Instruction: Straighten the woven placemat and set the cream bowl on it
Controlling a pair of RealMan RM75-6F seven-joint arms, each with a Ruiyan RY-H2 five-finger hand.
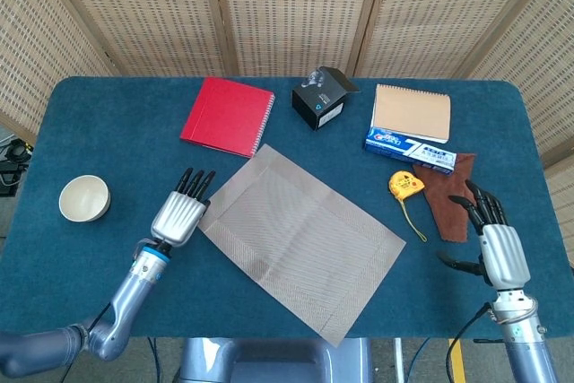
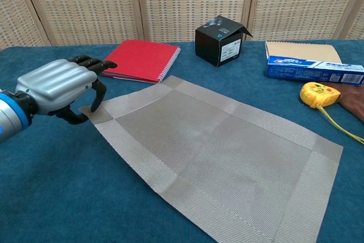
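Your left hand (image 2: 57, 86) sits at the left corner of the placemat (image 1: 296, 239), palm down. In the chest view its thumb is under that corner and one finger presses on top, so the corner is pinched; the other fingers reach forward over the table, beside the cloth. In the head view the same hand (image 1: 182, 213) lies just beside the placemat's left edge.

The placemat lies on the table (image 1: 90, 123) with its left corner lifted by your left hand, at an angle to the table edge, its far corner near the red notebook (image 1: 227, 117) and its near corner close to the front edge.

The bowl (image 1: 84, 198) stands upright on the table, well to the left of your left hand and apart from the placemat.

Your right hand (image 1: 492, 247) is at the right side of the table near the front, fingers spread and pointing away from you. It holds nothing. It is out of frame in the chest view.

Other items on the table:
- Black box (image 1: 320, 100), flap open, behind the placemat.
- Tan notebook (image 1: 412, 112), right of the box.
- Toothpaste box (image 1: 411, 152), in front of the tan notebook.
- Tape measure (image 1: 402, 186), tape drawn out toward the front.
- Brown cloth (image 1: 452, 199), just ahead of your right hand.
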